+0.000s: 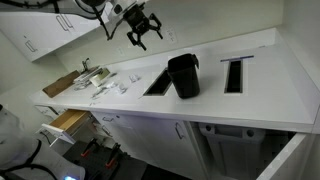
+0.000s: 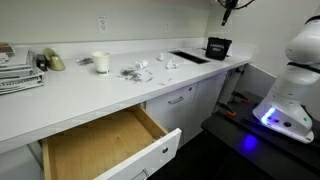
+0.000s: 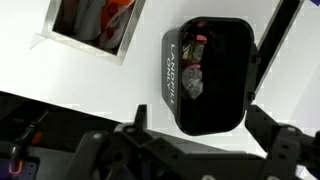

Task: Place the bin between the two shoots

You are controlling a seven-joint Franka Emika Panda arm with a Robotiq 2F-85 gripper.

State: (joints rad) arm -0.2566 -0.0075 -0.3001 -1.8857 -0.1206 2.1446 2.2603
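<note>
A black bin [image 1: 183, 75] with white lettering stands upright on the white counter between two rectangular chute openings [image 1: 158, 83] [image 1: 234, 74]. It also shows in an exterior view [image 2: 217, 47] beside one chute [image 2: 188, 56]. In the wrist view I look down into the bin [image 3: 208, 75]; it holds some crumpled rubbish. One chute [image 3: 95, 25] lies to its left there. My gripper [image 1: 140, 35] hangs open and empty well above the counter, apart from the bin. Its fingers [image 3: 200, 125] show spread at the bottom of the wrist view.
A wooden drawer [image 2: 110, 145] stands pulled open below the counter front. A white cup [image 2: 100, 62], scattered wrappers [image 2: 135, 72] and a stack of papers [image 2: 20, 75] lie on the counter. Wall cabinets [image 1: 45, 30] hang behind. A white machine [image 2: 290, 90] stands on a black stand.
</note>
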